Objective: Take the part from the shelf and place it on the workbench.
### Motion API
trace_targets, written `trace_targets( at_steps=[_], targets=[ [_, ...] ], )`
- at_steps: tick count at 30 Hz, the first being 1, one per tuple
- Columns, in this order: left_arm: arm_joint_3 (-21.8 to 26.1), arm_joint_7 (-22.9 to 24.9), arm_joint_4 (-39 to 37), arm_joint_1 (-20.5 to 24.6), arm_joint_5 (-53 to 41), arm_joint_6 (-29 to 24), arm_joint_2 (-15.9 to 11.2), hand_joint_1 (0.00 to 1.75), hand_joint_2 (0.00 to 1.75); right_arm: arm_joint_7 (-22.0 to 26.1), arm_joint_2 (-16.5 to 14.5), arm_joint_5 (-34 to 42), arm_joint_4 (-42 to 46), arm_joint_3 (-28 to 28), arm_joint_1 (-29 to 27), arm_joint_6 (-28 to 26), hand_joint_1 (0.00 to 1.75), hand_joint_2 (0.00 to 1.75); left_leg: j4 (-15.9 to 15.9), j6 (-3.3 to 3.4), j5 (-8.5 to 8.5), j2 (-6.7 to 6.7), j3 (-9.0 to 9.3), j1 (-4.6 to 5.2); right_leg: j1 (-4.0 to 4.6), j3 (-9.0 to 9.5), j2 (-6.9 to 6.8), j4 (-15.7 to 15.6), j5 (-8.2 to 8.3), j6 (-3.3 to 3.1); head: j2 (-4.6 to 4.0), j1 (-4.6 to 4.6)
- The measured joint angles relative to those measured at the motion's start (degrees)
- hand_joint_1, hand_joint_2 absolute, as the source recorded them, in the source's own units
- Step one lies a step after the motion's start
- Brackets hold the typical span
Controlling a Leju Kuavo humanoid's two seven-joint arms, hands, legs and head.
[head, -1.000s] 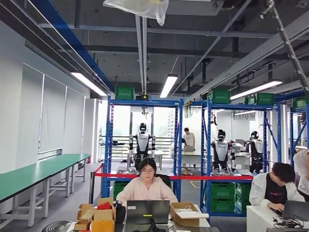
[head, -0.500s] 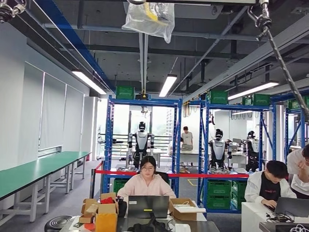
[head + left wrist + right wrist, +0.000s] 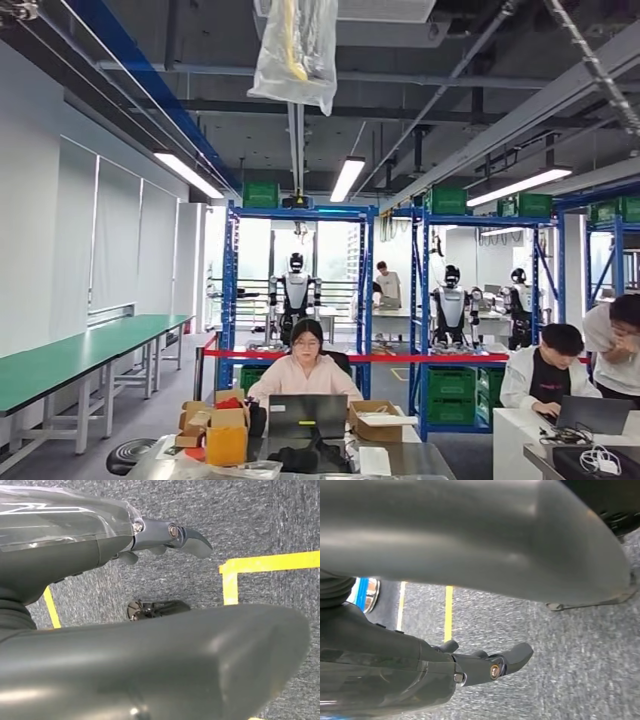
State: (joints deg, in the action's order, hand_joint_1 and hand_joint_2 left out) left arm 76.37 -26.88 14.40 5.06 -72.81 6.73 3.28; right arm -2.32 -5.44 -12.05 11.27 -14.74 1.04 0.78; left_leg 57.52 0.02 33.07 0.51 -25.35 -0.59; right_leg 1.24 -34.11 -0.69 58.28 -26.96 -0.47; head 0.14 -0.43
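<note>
Two hands hang empty, fingers apart — left hand (image 3: 113,605), right hand (image 3: 433,630). No part seen; blue shelf (image 3: 302,290) mid-frame, far off — people and counter (image 3: 423,460) could block walking.

Big open workshop up ahead: person at a laptop (image 3: 308,414) on a cluttered worktop (image 3: 423,460), cardboard boxes (image 3: 215,428) beside it. Blue racks (image 3: 302,290) behind, green crates (image 3: 450,396) on them, other humanoid robots (image 3: 295,300) parked inside. Long green bench (image 3: 68,355) along the wall. Under both hands, grey carpet (image 3: 264,515) with yellow tape lines (image 3: 264,562).
</note>
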Motion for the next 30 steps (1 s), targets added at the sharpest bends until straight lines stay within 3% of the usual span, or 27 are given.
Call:
trace_targets(
  at_steps=[2,3,5,6,8,9,10,12,14,17,19,20,22,24,25,28,29,30],
  targets=[
    [0.0,0.3,0.0,-0.1,0.4,-0.2,0.1,0.00,1.75,-0.3,0.1,-0.1,0.0,-0.2,0.0,0.2,0.00,0.00,-0.7,0.75,-0.03,0.05,-0.32,0.01,-0.10,-0.59,0.12,0.4,0.43,0.61,0.00,-0.01],
    [0.0,0.3,0.0,-0.2,0.6,-0.3,0.1,0.00,1.75,-0.4,0.2,-0.1,0.0,-0.2,-0.1,0.3,0.00,0.44,-0.7,1.23,-0.39,0.13,-0.61,-0.03,-0.20,-0.96,0.24,1.1,-0.20,0.94,0.01,-0.01],
    [0.1,0.3,0.0,-0.2,0.8,-0.5,0.2,0.00,1.75,-0.6,0.3,-0.1,0.0,-0.3,-0.2,0.3,0.00,1.31,-0.8,1.94,-1.11,0.26,-1.26,-0.08,-0.52,-2.64,0.44,5.5,-3.57,1.58,0.00,-0.02],
    [0.1,0.3,0.0,-0.2,0.8,-0.6,0.2,0.00,1.75,-0.7,0.3,-0.1,-0.1,-0.3,-0.2,0.3,0.00,1.31,-0.7,2.11,-1.40,0.28,-1.61,-0.01,-0.69,-3.91,0.45,9.2,-5.75,1.86,0.00,-0.03],
    [0.1,0.3,0.0,-0.3,0.8,-0.7,0.2,0.00,1.75,-0.9,0.3,0.0,-0.1,-0.6,-0.3,0.3,0.00,0.44,-0.7,2.18,-1.83,0.35,-2.14,0.16,-0.89,-5.64,0.44,15.2,-8.29,2.20,-0.01,-0.03],
    [0.1,0.3,0.0,-0.3,0.8,-0.7,0.2,0.00,1.75,-1.0,0.3,0.0,-0.1,-0.8,-0.4,0.3,0.00,0.00,-0.7,2.17,-1.97,0.39,-2.31,0.20,-0.91,-5.21,0.45,15.6,-8.05,2.27,-0.01,-0.03],
    [0.1,0.3,0.0,-0.3,0.8,-0.8,0.3,0.00,1.75,-1.1,0.4,0.0,-0.1,-1.0,-0.4,0.2,0.00,0.00,-0.6,2.15,-2.06,0.40,-2.36,0.23,-0.88,-3.72,0.47,13.6,-6.80,2.22,-0.01,-0.03],
    [0.1,0.4,0.0,-0.3,0.8,-0.8,0.5,0.00,1.75,-1.3,0.5,0.0,-0.1,-1.3,-0.4,0.0,0.00,0.87,-0.6,2.10,-2.13,0.39,-2.37,0.26,-0.65,0.91,0.60,5.6,-3.23,1.65,-0.01,-0.02],
    [0.1,0.5,0.0,-0.1,0.8,-0.8,0.8,0.00,1.75,-1.4,0.7,0.0,-0.1,-1.6,-0.4,-0.3,0.00,1.75,-0.6,1.77,-2.28,0.36,-2.68,0.24,-0.27,3.44,0.72,0.2,-1.33,0.90,0.01,-0.01],
    [0.1,0.7,0.0,-0.1,0.8,-0.6,1.2,0.00,1.75,-1.7,1.0,0.0,-0.1,-2.1,-0.4,-0.5,0.00,1.75,-0.7,1.06,-2.44,0.35,-3.13,0.06,-0.10,3.54,0.75,-1.1,-0.97,0.24,0.01,-0.01],
    [0.1,0.7,0.0,-0.1,0.8,-0.6,1.3,0.00,1.75,-1.7,1.1,0.0,-0.1,-2.4,-0.4,-0.6,0.00,1.75,0.3,0.75,-1.27,0.21,-3.80,0.04,-0.41,4.12,0.80,-2.7,-0.76,-0.48,-0.01,0.05],
    [0.1,0.7,0.0,0.0,0.9,-0.6,1.4,0.00,1.75,-1.7,1.1,-0.1,-0.1,-2.5,-0.4,-0.6,0.00,1.75,2.3,0.62,0.16,0.10,-4.80,0.03,-0.60,4.38,0.82,-3.5,-0.68,-0.81,-0.01,0.09],
    [0.1,0.7,0.0,0.0,1.0,-0.5,1.4,0.00,1.75,-1.7,1.1,-0.2,-0.1,-2.7,-0.3,-0.8,0.00,1.75,9.6,0.33,3.57,-0.07,-8.17,-0.10,-0.58,4.34,0.78,-3.9,-0.66,-0.98,-0.01,0.13],
    [0.2,0.7,0.0,-0.2,1.3,-0.5,1.4,0.00,1.75,-1.7,1.1,-0.4,-0.1,-2.8,-0.4,-0.9,0.00,1.75,15.2,-0.16,4.78,-0.11,-10.82,-0.37,-0.67,4.25,0.74,-3.6,-0.72,-0.93,-0.01,0.14],
    [0.2,0.7,0.0,-0.3,1.3,-0.5,1.4,0.00,1.75,-1.7,1.1,-0.5,-0.1,-2.9,-0.4,-1.0,0.00,1.75,15.0,-0.61,3.82,-0.11,-10.84,-0.64,-0.79,4.17,0.76,-3.3,-0.82,-0.85,-0.01,0.14],
    [0.2,0.7,-0.1,-0.3,1.4,-0.6,1.7,0.00,1.75,-1.8,1.5,-1.3,-0.1,-2.9,-0.3,-1.4,0.00,1.75,5.7,-3.02,-1.21,-0.32,-6.79,-2.18,-1.15,3.08,1.02,-0.8,-1.98,0.09,-0.01,0.16],
    [0.2,0.8,-0.1,-0.2,1.5,-0.6,2.0,0.00,1.75,-1.8,1.7,-1.5,-0.1,-3.0,-0.3,-1.5,0.00,1.31,3.7,-2.88,-1.73,-0.53,-6.00,-2.50,-1.10,2.44,1.16,0.4,-2.49,0.38,-0.01,0.16],
    [0.2,0.8,-0.2,-0.1,1.5,-0.6,2.2,0.00,1.75,-1.8,1.9,-1.6,0.0,-3.0,-0.3,-1.6,0.00,1.16,3.0,-2.96,-1.68,-0.67,-5.71,-2.67,-1.01,2.05,1.24,1.1,-2.79,0.58,-0.01,0.17]
  ],
)
